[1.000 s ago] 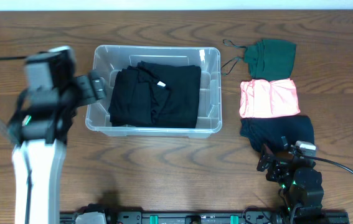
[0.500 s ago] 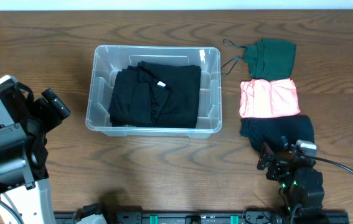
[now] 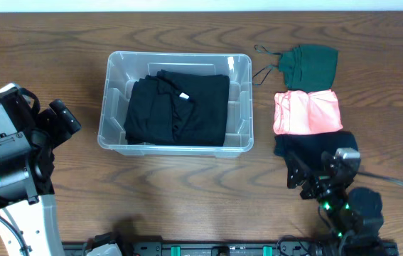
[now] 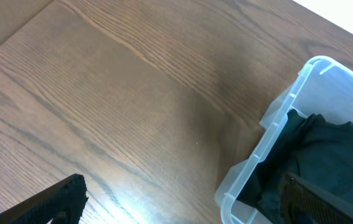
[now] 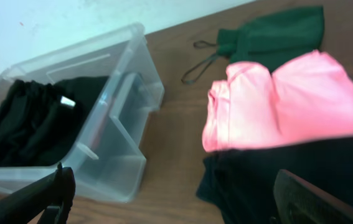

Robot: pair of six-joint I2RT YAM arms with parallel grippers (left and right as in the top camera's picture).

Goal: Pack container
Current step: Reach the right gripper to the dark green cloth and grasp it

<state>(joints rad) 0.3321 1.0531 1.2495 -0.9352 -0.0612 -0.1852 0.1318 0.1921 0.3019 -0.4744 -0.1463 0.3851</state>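
Note:
The clear plastic container stands at the table's middle with a folded black garment inside; it also shows in the left wrist view and right wrist view. To its right lie a folded green garment, a pink one and a dark navy one, in a column. My left gripper is open and empty, left of the container. My right gripper is open and empty at the near edge of the navy garment.
The green garment has thin straps trailing towards the container. The pink garment and the green one show in the right wrist view. Bare wooden table lies in front of the container.
My left arm swung away from the container's left wall to the table's left side. My right gripper has shifted slightly forward towards the navy garment.

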